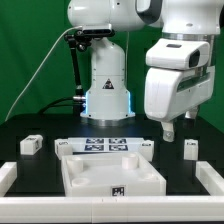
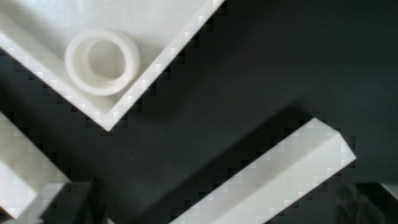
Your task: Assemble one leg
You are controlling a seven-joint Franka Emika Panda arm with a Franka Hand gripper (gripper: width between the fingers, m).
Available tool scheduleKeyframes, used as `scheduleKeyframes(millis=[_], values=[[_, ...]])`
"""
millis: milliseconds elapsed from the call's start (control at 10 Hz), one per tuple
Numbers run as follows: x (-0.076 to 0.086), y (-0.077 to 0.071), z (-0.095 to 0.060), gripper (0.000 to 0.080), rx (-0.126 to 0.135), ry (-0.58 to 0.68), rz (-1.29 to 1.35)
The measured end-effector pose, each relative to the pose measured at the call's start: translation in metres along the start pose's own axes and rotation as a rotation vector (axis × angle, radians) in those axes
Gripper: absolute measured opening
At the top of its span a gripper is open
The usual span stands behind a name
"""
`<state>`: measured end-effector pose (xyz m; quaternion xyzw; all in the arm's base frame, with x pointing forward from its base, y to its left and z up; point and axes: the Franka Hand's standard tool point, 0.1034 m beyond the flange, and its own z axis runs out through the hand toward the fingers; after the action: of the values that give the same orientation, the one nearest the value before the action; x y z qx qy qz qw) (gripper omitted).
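Several legs stand on the black table in the exterior view, each a small white block with a marker. Two are at the left [image 1: 31,144] [image 1: 60,147], one is beside the marker board [image 1: 147,145], and one is at the right [image 1: 190,148]. My gripper [image 1: 167,128] hangs above the table between the two right-hand legs, open and empty. In the wrist view my gripper [image 2: 214,215] shows only dark fingers [image 2: 63,205] far apart. No leg shows there. A corner of the white tray-like piece [image 2: 151,25] with a round socket [image 2: 102,58] does.
The tray-like piece [image 1: 75,180] lies front centre, with the marker board [image 1: 105,146] behind it. White rails run along the exterior view's left [image 1: 8,175] and right [image 1: 208,178] edges. The robot base [image 1: 107,95] stands behind. A white bar [image 2: 294,165] crosses the wrist view.
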<state>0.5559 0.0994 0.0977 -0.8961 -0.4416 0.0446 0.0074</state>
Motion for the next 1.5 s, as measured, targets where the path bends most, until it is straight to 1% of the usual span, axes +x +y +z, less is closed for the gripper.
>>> scheduleKeyframes(millis=[100, 1000, 1100, 1200, 1300, 1500], values=[[0.001, -0.003, 0.000, 0.0650, 0.051, -0.068, 0.019], [0.000, -0.003, 0.001, 0.0650, 0.052, -0.069, 0.019], [0.000, -0.002, 0.001, 0.0650, 0.045, -0.059, -0.011], [-0.004, -0.002, 0.002, 0.0650, 0.026, -0.033, -0.077], [-0.012, 0.001, 0.004, 0.0650, 0.016, -0.018, -0.175], [-0.024, 0.008, 0.009, 0.0650, 0.025, -0.022, -0.314]])
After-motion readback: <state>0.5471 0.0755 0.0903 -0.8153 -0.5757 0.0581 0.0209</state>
